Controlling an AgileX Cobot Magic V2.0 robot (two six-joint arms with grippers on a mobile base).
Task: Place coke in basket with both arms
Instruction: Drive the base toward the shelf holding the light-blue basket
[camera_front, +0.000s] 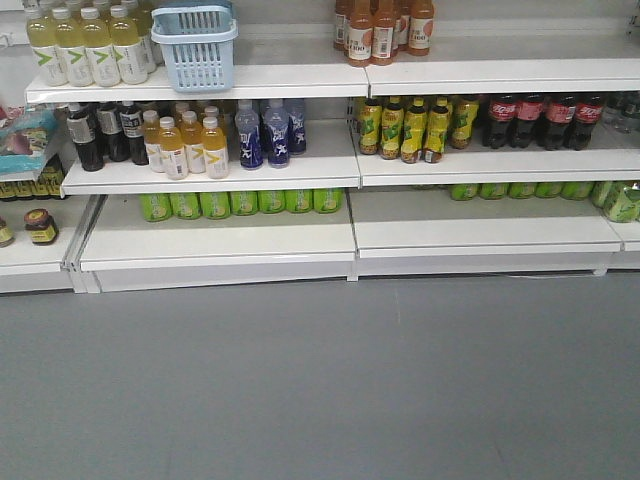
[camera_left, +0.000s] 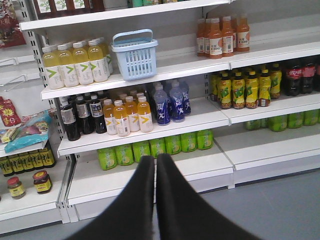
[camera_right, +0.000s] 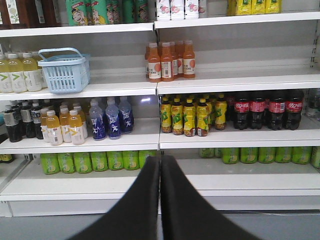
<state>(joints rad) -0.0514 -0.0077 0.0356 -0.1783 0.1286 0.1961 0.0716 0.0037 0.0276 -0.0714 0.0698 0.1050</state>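
Note:
The light blue slotted basket stands on the upper shelf, next to the pale yellow drink bottles, with its handle up. No slim all-red coke shows in any view. My left gripper is shut and holds nothing, hanging in front of the shelves well below the basket. My right gripper is also shut and holds nothing, back from the shelves and to the right of the basket. Neither arm shows in the front view.
Dark cola bottles with red labels stand at the right of the middle shelf. Beside them are yellow tea bottles, blue bottles and orange drinks. Green cans line the low shelf. Grey floor lies in front.

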